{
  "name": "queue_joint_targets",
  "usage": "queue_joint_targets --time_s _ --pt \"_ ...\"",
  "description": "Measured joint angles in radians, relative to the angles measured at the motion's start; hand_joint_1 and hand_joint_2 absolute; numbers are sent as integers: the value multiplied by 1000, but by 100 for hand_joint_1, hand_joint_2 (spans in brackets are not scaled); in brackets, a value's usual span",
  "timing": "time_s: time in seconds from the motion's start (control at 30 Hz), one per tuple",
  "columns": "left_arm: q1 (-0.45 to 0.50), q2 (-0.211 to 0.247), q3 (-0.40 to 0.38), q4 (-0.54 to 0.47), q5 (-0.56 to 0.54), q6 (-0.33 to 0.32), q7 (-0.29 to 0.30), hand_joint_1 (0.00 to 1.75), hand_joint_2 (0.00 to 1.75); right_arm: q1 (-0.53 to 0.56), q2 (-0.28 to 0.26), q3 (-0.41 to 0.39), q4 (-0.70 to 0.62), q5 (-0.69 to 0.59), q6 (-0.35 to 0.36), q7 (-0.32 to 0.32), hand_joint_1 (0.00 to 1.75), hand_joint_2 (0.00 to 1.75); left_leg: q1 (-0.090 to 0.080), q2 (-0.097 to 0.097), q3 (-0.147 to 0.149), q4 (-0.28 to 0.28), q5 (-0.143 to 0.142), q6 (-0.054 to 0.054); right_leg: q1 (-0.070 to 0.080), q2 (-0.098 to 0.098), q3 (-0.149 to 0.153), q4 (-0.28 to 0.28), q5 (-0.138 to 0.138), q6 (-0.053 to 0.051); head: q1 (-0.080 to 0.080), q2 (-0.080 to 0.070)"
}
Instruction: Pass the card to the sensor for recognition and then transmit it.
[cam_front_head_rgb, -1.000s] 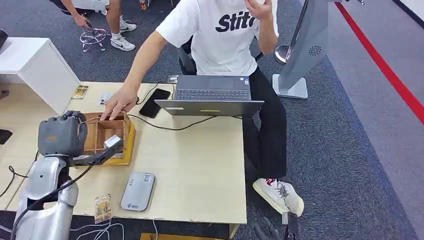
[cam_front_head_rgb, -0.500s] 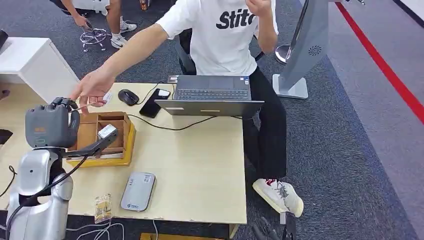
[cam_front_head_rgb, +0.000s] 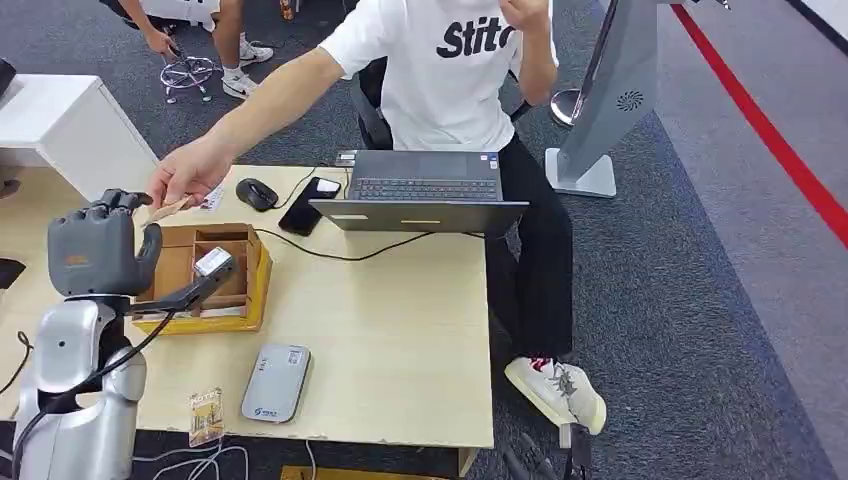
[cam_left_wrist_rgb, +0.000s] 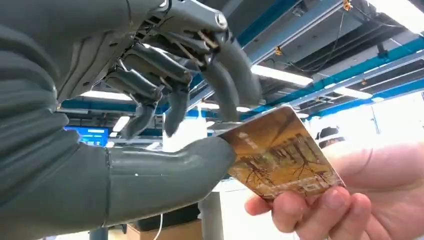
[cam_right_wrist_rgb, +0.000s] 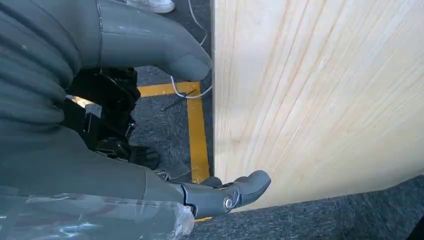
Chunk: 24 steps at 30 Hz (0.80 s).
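Note:
The card (cam_left_wrist_rgb: 280, 155), printed in brown and gold, sits between my left hand (cam_front_head_rgb: 100, 250) and a person's hand (cam_front_head_rgb: 190, 175). The person's fingers (cam_left_wrist_rgb: 320, 210) grip its far end. My thumb tip touches one corner and my fingers hang spread just above it. In the head view the card (cam_front_head_rgb: 168, 208) pokes out of the person's hand beside my raised fingertips, above the wooden box (cam_front_head_rgb: 255, 285). The grey card sensor (cam_front_head_rgb: 275, 382) lies flat near the table's front edge. My right hand (cam_right_wrist_rgb: 150, 100) hangs low beside a pale wood panel, holding nothing.
A second card (cam_front_head_rgb: 206, 415) lies at the table's front edge left of the sensor. A laptop (cam_front_head_rgb: 420, 195), a phone (cam_front_head_rgb: 308, 205) and a mouse (cam_front_head_rgb: 256, 193) sit at the back, with a cable across the table. The seated person faces me; a white cabinet (cam_front_head_rgb: 70, 130) stands far left.
The person's hand left the wooden box, reached my raised left hand and took hold of the card. My left hand rose slightly and its thumb and fingers have spread.

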<state>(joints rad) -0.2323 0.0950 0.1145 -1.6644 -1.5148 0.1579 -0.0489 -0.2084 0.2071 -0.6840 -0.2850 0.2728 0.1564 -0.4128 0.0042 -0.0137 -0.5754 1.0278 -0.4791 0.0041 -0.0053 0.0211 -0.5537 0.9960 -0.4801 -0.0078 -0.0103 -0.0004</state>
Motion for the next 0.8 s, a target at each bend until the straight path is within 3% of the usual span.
queue_joint_targets --time_s 0.33,0.5,0.67,0.73,0.8 --pt "3 -13 0 -8 1 3 0 0 175 1 0 1 0 -1 0 0 0 175 0 0 0 0 0 0 0 0 0 0 0 0 0 0" --pt "33 -31 12 -63 51 90 -13 0 175 7 0 0 -1 -15 1 -7 0 175 0 0 0 0 0 0 0 0 0 0 0 0 0 0" --pt "149 -109 59 -221 238 169 -105 0 175 41 0 -10 -3 -32 -15 1 0 175 -1 0 -1 0 -2 0 0 1 0 -1 -2 1 0 0" --pt "239 -159 100 -292 380 228 -194 0 175 80 -2 -24 -3 -34 -15 -15 0 175 -1 0 -1 0 -4 0 0 0 0 -1 -3 2 0 0" --pt "323 -216 158 -389 619 263 -294 0 175 114 -5 -43 -3 -39 -8 -35 0 175 -1 0 -2 0 -5 1 0 1 0 -1 -4 1 0 0"
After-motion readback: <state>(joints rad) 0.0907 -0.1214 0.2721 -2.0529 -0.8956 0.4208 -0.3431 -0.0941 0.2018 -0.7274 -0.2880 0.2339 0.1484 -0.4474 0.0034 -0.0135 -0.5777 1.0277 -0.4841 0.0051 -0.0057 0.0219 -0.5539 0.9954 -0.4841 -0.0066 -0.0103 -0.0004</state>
